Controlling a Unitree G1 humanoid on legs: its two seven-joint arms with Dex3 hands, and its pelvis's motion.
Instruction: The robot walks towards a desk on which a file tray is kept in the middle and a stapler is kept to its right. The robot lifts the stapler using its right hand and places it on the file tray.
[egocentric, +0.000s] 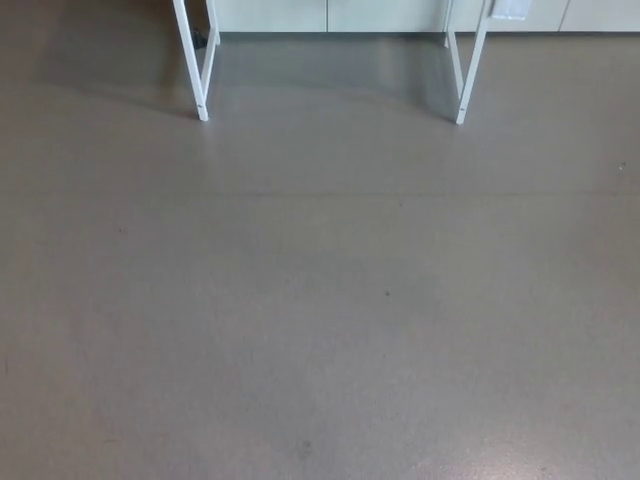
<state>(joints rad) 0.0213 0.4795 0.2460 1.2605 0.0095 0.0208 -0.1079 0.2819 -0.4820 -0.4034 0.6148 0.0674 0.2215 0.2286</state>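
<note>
Grey floor (320, 300) w/ two white desk legs (190, 60) at top.

floor (320, 300): plain grey; smooth; few dark specks | furniture: left leg frame (194, 70) and right leg frame (472, 70), white, standing well apart near top edge | back: pale panels (380, 14); vertical seams | light: even; soft shadow between frames

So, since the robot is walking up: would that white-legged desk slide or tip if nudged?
It would probably slide: its thin white legs stand on smooth floor. Tipping seems unlikely, as the legs stand wide apart. Its weight is unknown because the top is out of view.
</note>
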